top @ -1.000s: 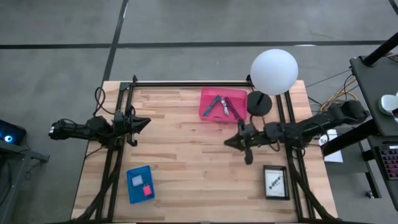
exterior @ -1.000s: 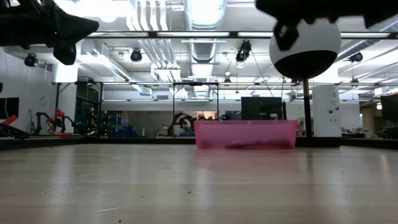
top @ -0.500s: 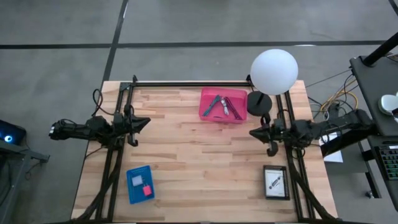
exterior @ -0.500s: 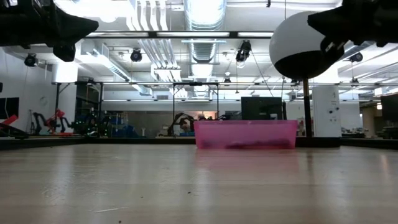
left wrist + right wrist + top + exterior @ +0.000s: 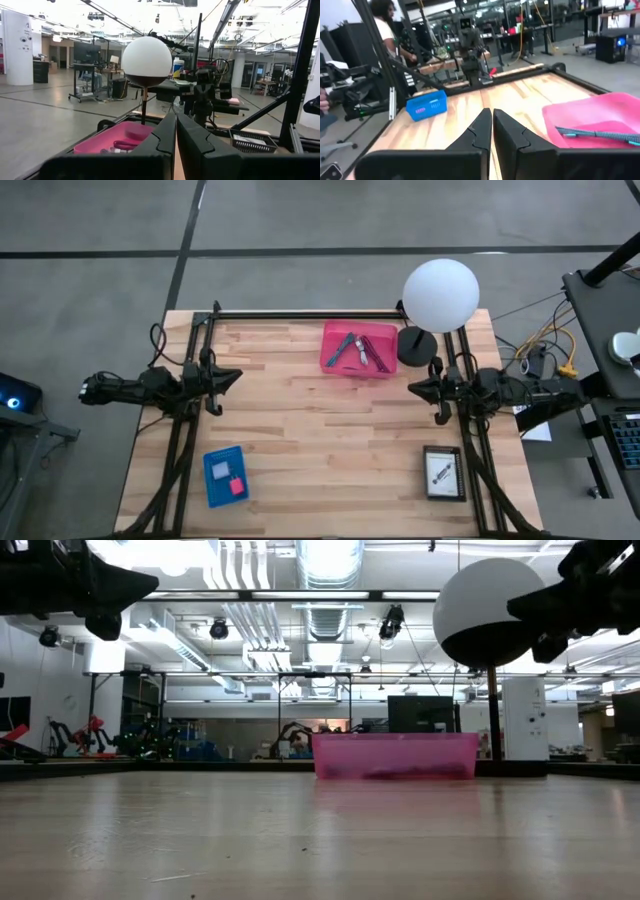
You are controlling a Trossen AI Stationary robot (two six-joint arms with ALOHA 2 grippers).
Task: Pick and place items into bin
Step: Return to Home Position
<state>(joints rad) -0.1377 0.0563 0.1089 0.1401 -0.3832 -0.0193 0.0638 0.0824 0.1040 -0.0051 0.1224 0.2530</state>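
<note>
Two pairs of dark fingers, each pair pressed together on nothing. Left gripper [image 5: 225,377] out at the left side of the table [image 5: 300,440], pointing toward the middle, raised well above the wood in the low view, fingers [image 5: 162,137] meeting along a thin seam in the left wrist view. Right gripper [image 5: 415,388] at the right side, facing the left one across the boards, likewise high off the surface, fingers [image 5: 479,132] closed edge to edge. Just beyond the right gripper, toward the far edge, the black base of a white globe lamp [image 5: 440,295]. Just beside that base, a pink bin [image 5: 328,330] near the far middle of the table, with a teal cord [image 5: 342,350] and a purple cord [image 5: 366,346] lying inside, each in its own bundle. Near the front right corner, well apart from the right gripper, a black bin [image 5: 427,473] holding a white card with black print [image 5: 443,472]. Near the front left, a blue bin [image 5: 212,485] with a lavender cube [image 5: 219,470] and a tiny pink piece [image 5: 237,486] side by side in it. Past the table's edge in the right wrist view, a person [image 5: 385,25] in a white top
</note>
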